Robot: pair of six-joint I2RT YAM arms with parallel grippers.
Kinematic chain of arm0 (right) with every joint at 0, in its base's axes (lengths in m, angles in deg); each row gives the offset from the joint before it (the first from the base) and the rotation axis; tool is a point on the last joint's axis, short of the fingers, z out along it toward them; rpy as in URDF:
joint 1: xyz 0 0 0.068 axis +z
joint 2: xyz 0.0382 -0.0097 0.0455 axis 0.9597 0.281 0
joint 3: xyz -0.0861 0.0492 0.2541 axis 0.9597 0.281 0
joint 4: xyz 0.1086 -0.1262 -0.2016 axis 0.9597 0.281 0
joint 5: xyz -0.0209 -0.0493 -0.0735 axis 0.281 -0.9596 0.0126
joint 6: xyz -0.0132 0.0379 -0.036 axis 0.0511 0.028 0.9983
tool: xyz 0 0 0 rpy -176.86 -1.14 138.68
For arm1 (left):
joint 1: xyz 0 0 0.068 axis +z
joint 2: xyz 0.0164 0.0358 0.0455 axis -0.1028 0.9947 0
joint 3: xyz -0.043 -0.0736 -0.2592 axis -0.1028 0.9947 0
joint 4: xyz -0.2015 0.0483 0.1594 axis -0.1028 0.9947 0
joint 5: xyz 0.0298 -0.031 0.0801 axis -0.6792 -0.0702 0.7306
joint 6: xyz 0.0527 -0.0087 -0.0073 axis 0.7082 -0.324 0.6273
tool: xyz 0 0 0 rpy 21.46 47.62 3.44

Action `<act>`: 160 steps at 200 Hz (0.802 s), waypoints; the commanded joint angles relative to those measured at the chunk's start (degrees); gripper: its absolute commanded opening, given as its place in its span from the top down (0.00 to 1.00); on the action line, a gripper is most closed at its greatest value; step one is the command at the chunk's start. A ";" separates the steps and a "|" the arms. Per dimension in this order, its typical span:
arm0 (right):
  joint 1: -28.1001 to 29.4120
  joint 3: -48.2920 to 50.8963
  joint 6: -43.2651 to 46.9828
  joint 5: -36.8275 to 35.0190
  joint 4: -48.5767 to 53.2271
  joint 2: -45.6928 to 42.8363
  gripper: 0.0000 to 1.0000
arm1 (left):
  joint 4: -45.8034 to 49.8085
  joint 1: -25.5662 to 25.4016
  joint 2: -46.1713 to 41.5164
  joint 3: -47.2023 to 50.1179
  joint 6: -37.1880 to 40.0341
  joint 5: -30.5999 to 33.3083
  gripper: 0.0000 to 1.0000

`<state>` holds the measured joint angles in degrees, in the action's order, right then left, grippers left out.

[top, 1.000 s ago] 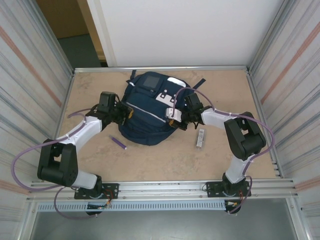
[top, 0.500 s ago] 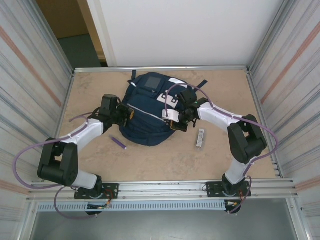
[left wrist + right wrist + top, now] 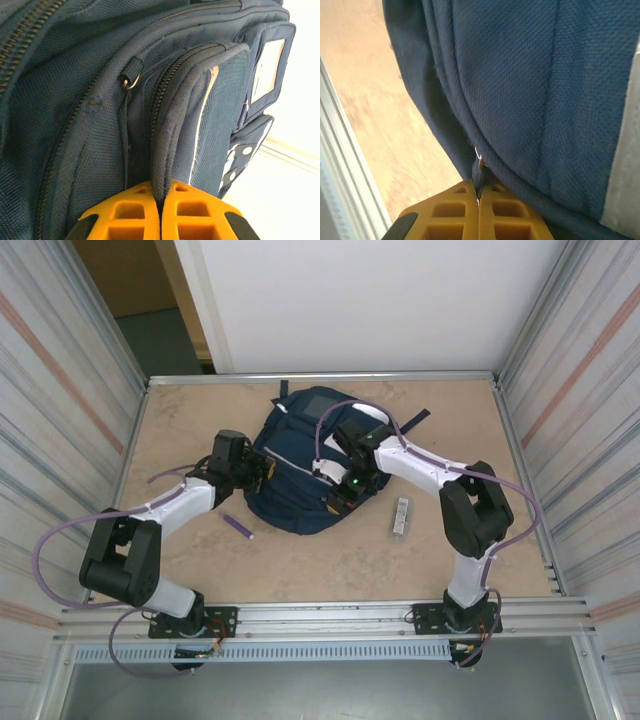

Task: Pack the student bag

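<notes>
— How crowded is the table [image 3: 330,565]?
— Bare board at left, right and along the near side. The student bag [image 3: 295,495] lies centre, close to the far edge.
— And the arms?
— Left gripper [image 3: 161,192] is clamped on a bag seam; right gripper [image 3: 478,189] is closed on its zip pull [image 3: 478,166]. A purple pen [image 3: 237,526] and a grey bar [image 3: 401,516] lie just beside the bag.

both arms are bent inward from their bases. the left gripper [image 3: 262,472] is reached to the right, its orange fingers [image 3: 132,212] pressed together on a fold of the bag [image 3: 290,490]. the right gripper [image 3: 340,502] is turned back toward the bases and pinched on a zip pull [image 3: 477,171].
</notes>
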<state>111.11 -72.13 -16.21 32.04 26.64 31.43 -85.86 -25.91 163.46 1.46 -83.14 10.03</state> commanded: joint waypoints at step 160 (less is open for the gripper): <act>3.91 18.07 -12.03 8.11 -30.17 -21.39 0.45 | 15.84 -2.82 -14.35 -0.85 50.18 -5.11 0.53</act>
<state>114.87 -58.01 -44.49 42.12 -0.73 17.93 -75.17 -27.22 149.93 0.60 -44.36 11.74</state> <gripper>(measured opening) 0.543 0.469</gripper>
